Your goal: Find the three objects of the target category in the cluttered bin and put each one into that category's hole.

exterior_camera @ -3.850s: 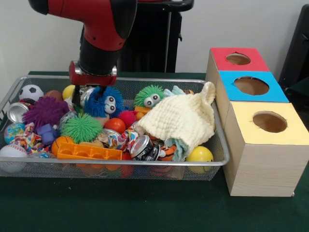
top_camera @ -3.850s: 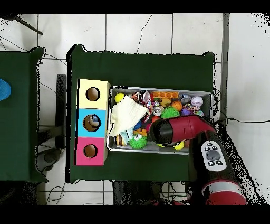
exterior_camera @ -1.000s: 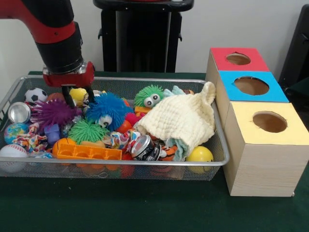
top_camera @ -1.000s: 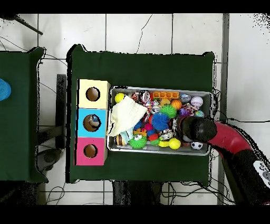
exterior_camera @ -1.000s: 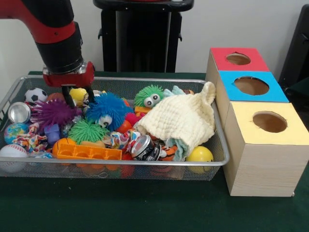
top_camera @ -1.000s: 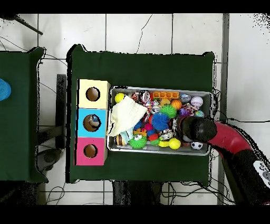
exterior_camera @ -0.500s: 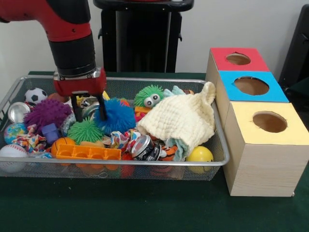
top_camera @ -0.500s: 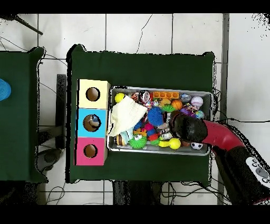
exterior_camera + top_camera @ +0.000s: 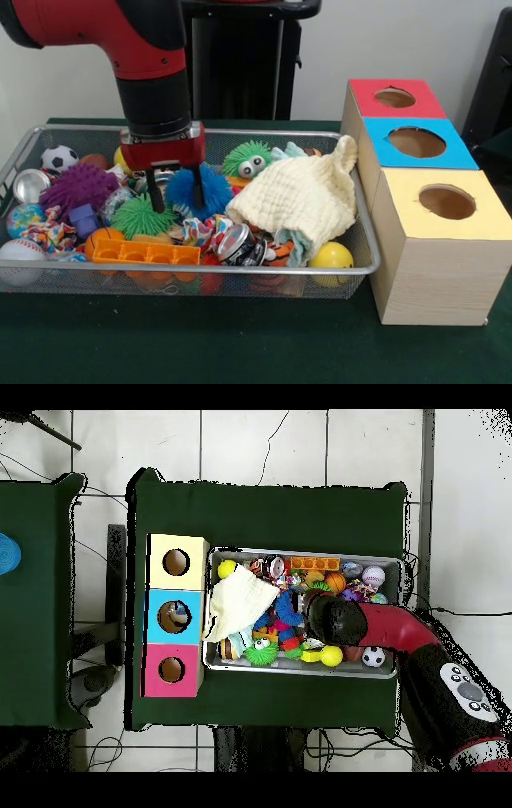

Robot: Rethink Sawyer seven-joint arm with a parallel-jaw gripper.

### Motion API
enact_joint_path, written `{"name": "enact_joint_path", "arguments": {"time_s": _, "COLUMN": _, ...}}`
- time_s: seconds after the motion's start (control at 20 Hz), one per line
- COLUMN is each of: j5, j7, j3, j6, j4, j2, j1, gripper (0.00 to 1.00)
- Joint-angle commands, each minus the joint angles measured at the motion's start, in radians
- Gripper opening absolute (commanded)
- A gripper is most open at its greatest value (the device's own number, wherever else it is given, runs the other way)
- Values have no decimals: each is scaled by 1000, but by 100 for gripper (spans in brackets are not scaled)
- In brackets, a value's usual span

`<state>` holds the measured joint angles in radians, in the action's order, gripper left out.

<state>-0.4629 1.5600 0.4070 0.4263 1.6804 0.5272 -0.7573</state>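
Observation:
The wire mesh bin (image 9: 240, 271) holds a jumble of toys, balls and cans. My gripper (image 9: 173, 193) reaches down into its middle, open, with its fingers (image 9: 150, 197) well apart. A blue fuzzy toy (image 9: 210, 192) lies at the right finger, partly behind it. Something silver shows between the fingers. A green fuzzy toy with eyes (image 9: 247, 158) sits just to the right. A cream cloth (image 9: 302, 197) covers the bin's right part. In the overhead view the arm's wrist (image 9: 333, 620) hides the gripper, with the blue fuzzy toy (image 9: 289, 606) beside it.
Three boxes with round holes stand right of the bin: red (image 9: 394, 98), blue (image 9: 416, 142), yellow (image 9: 446, 202). In the bin lie a purple spiky ball (image 9: 78, 186), green spiky ball (image 9: 138, 214), orange tray (image 9: 144, 253), soccer ball (image 9: 54, 156), crushed can (image 9: 239, 244), yellow ball (image 9: 330, 256).
The arm has swept from the bin's left side toward the middle. The blue fuzzy toy has shifted right with it and turned, so its eyes no longer show.

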Motion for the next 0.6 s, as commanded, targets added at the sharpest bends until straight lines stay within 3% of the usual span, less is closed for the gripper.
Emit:
{"name": "enact_joint_path", "arguments": {"time_s": 0.05, "j5": -32, "j7": -79, "j3": -3, "j6": 184, "j4": -79, "j2": -11, "j1": 33, "gripper": 100}}
{"name": "enact_joint_path", "arguments": {"time_s": 0.2, "j5": 17, "j7": -45, "j3": -2, "j6": 240, "j4": -41, "j2": 12, "j1": 28, "gripper": 100}}
{"name": "enact_joint_path", "arguments": {"time_s": 0.35, "j5": 98, "j7": 18, "j3": 27, "j6": 261, "j4": 67, "j2": 32, "j1": -11, "gripper": 100}}
{"name": "enact_joint_path", "arguments": {"time_s": 0.6, "j5": 155, "j7": 68, "j3": 74, "j6": 166, "j4": 170, "j2": 12, "j1": -48, "gripper": 100}}
